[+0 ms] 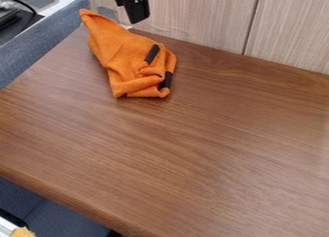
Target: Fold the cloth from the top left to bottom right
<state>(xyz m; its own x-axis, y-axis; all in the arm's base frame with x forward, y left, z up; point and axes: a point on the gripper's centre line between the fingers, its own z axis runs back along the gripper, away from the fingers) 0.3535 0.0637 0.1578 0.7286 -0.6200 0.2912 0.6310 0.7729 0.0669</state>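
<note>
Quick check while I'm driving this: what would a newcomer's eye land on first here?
Most likely the bright orange cloth, rumpled at the upper left of the brown wooden table, with two black strips showing against it. Next, probably the black robot arm, coming in from the top edge just above the cloth.

Brown wood-grain table (212, 149) with a crumpled orange cloth (122, 50) atop.

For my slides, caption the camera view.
Crumpled orange cloth on a wood-grain table, a black robot arm at the view's top edge.
</note>
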